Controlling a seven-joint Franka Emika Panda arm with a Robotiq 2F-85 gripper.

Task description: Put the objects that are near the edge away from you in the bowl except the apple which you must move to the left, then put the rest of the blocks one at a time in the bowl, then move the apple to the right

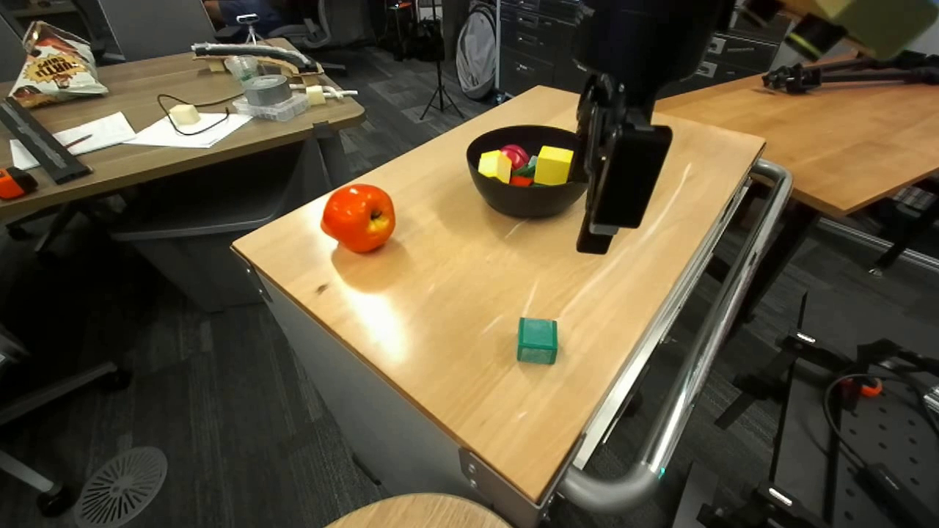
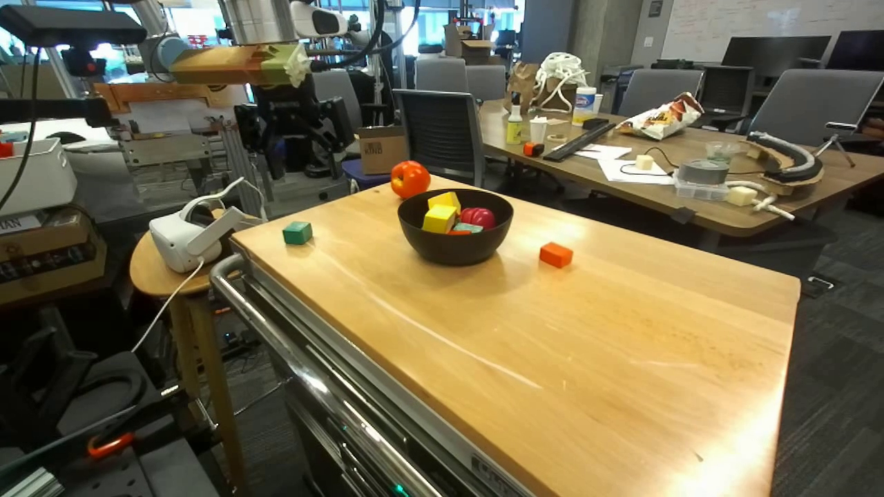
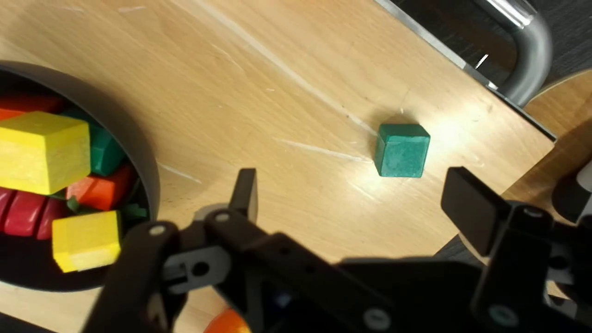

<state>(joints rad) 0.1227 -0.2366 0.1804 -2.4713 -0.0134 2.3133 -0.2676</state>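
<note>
The glossy black bowl [image 2: 450, 250] stood upright on the wooden desk [image 2: 608, 359] and showed in both exterior views. In the wrist view it held two yellow blocks [image 3: 51, 152], a dark red toy fruit [image 3: 27, 212], red-orange pieces [image 3: 99, 188] and green pieces [image 3: 105, 150], some half covered by others, so that their full number could not be told.

In an exterior view, a green cube [image 2: 298, 233] sat on the desk to the left of the bowl, well apart from it. A red-orange block [image 2: 556, 255] lay to the right of the bowl and near it, while the apple [image 2: 410, 179] showed behind the bowl's left side, apart from it.

The jaws were spread wide and held nothing. They hung in the air, higher than the bowl, over the stretch of desk between the bowl and the green cube, touching neither.

In an exterior view, a metal rail [image 2: 312, 381] ran along the desk's edge in front of the bowl. Far left of the bowl, a white headset [image 2: 183, 241] rested on a round stool [image 2: 146, 268]. Behind the bowl and to its right stood a second desk [image 2: 639, 195], bearing a snack bag [image 2: 661, 119] and a roll of grey tape [image 2: 703, 170].
</note>
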